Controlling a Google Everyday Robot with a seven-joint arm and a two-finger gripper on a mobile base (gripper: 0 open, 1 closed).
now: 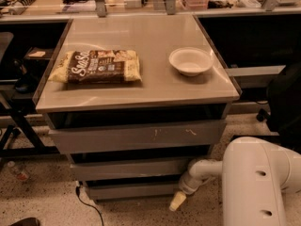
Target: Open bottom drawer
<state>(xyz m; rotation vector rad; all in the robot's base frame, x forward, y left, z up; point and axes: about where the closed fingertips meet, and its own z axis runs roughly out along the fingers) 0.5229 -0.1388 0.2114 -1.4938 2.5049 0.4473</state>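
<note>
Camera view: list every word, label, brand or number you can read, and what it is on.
Snack bag: large white brand lettering beginning "S", rest too blurred to read; small print unreadable.
White bowl, bottom drawer, gripper by that drawer's right end: no text.
Widest drawer front: white scratches only, no text.

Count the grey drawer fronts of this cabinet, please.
3, stacked below the tabletop: the scratched top drawer, the middle drawer, and the bottom drawer lowest. The pincer hangs low by the bottom drawer's right end. None seems hidden.
</note>
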